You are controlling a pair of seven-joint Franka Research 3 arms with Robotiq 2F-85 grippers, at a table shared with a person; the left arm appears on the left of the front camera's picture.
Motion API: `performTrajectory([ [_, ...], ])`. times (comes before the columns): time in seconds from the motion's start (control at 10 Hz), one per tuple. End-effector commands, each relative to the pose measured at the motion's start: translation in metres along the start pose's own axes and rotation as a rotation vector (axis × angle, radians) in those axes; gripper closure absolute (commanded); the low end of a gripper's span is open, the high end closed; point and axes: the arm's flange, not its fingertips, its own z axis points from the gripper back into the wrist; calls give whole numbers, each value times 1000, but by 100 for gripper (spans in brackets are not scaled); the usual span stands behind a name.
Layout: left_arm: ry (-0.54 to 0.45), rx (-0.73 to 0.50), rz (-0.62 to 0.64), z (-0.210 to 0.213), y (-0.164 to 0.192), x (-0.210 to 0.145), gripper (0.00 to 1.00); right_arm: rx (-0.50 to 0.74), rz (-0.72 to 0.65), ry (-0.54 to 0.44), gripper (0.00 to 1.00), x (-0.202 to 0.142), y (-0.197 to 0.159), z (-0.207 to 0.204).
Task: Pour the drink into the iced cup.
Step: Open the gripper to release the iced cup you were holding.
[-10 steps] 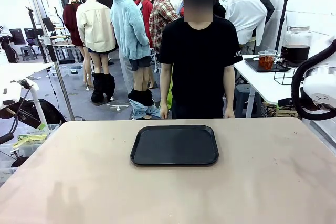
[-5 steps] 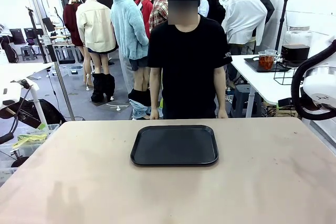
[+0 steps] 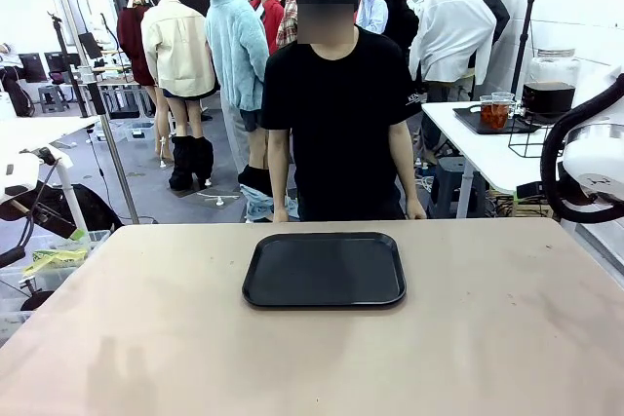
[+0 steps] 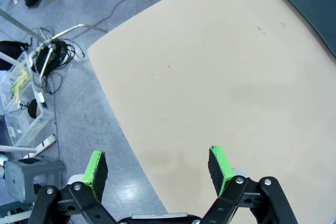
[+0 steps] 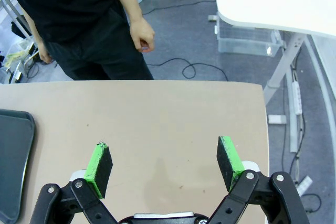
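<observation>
Setup stage: tray (image 3: 325, 270) bare at table (image 3: 507, 338) centre. Left gripper (image 4: 157, 169) and right gripper (image 5: 164, 164) fully open, empty. Pouring awaits drink and cup.

**Both our grippers stand open and empty**

Our left gripper (image 4: 157, 167) hangs with its jaws spread wide, nothing between the green pads (image 4: 96, 167), one finger to each side of the wrist picture's lower edge. Our right gripper (image 5: 164, 162) is posed the same way: jaws wide apart, green pads (image 5: 229, 157) facing each other across an empty gap, touching nothing. In the front view, part of our right arm (image 3: 591, 158) shows at the right edge, a white link with a black cable looping over it. The person stands at the far side, arms hanging straight down, one hand (image 5: 143, 36) loosely curled, the other hand (image 3: 280, 214) low at the hip.
</observation>
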Motion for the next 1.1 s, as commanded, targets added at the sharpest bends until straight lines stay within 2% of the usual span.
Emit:
performTrajectory([
  [0.0, -2, 8, -1, 1, 0, 0, 0, 2, -1, -1, 0, 0, 0, 0],
  [1.0, -2, 8, -1, 1, 0, 0, 0, 2, -1, -1, 0, 0, 0, 0],
])
